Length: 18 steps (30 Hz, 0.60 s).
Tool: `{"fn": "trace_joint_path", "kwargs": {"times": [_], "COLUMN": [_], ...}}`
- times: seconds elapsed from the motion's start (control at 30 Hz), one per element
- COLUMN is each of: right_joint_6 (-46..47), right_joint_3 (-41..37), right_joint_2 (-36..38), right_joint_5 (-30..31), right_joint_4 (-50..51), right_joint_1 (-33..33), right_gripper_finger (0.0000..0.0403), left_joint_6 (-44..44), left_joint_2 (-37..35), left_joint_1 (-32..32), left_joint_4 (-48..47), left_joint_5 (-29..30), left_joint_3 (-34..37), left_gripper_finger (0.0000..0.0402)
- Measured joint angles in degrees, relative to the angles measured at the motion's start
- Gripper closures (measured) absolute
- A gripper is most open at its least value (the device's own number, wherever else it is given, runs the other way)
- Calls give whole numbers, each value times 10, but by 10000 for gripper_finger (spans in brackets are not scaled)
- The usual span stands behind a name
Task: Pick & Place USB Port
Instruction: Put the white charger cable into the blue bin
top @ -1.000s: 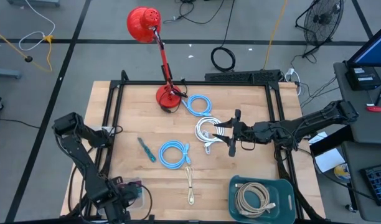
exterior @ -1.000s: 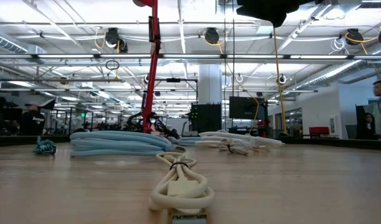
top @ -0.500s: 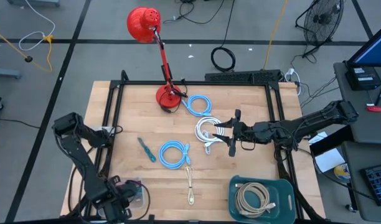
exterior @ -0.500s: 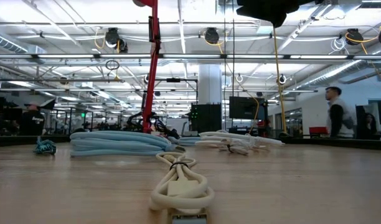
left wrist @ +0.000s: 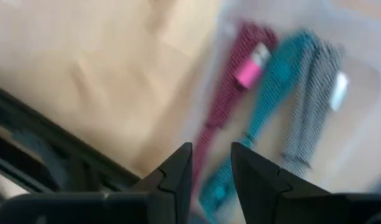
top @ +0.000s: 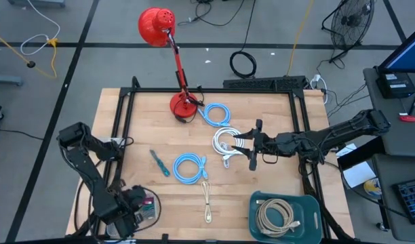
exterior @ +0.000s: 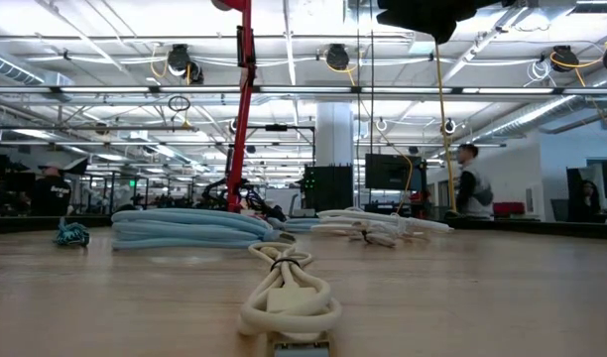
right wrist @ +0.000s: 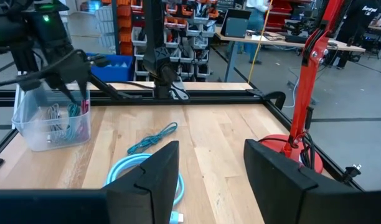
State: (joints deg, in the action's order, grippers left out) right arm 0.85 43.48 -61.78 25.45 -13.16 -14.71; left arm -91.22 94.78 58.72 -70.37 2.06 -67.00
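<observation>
A wooden table [top: 262, 173] is seen from above, strewn with coiled cables. At the 7 o'clock corner, the left gripper [top: 141, 211] is held over a clear bin [right wrist: 51, 121] in which red, teal and grey cables [left wrist: 274, 106] are lying; its fingers [left wrist: 178, 171] are parted by a narrow gap, and nothing is gripped between them. The right gripper [top: 236, 143] is reached in from 3 o'clock and held above the table's middle, its fingers [right wrist: 154, 171] spread wide and empty, high above a white cable [top: 224, 144].

A red lamp [top: 170, 64] is stood at 12 o'clock, with a light blue coil [top: 216, 113] just beside its base. A second blue coil [top: 189, 167] is laid near the centre, and a small teal cable [top: 159, 163] is placed just to its 9 o'clock side. A cream cable [top: 207, 200], bundled and tipped with a USB plug, is laid at 6 o'clock, closest to the low camera. At 5 o'clock a green tray [top: 262, 202] is filled with a beige coil [top: 277, 217].

In the room beyond the table, a person [exterior: 471, 190] is seen standing.
</observation>
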Motion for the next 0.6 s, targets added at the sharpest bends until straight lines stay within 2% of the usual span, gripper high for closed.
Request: {"fn": "trace_joint_path", "kwargs": {"times": [0.2, 0.47, 0.6], "right_joint_6": [0, 0, 0], "right_joint_3": [0, 0, 0], "right_joint_2": [0, 0, 0], "right_joint_5": [0, 0, 0], "right_joint_4": [2, 8, 10], "right_joint_1": [0, 0, 0], "right_gripper_finger": [229, 230, 231], "left_joint_6": [10, 12, 12], "left_joint_2": [0, -29, -55], "left_joint_1": [-12, -30, -39], "left_joint_4": [-58, -71, -79], "left_joint_5": [79, 163, 250], "left_joint_3": [0, 0, 0], "left_gripper_finger": [289, 289, 289]}}
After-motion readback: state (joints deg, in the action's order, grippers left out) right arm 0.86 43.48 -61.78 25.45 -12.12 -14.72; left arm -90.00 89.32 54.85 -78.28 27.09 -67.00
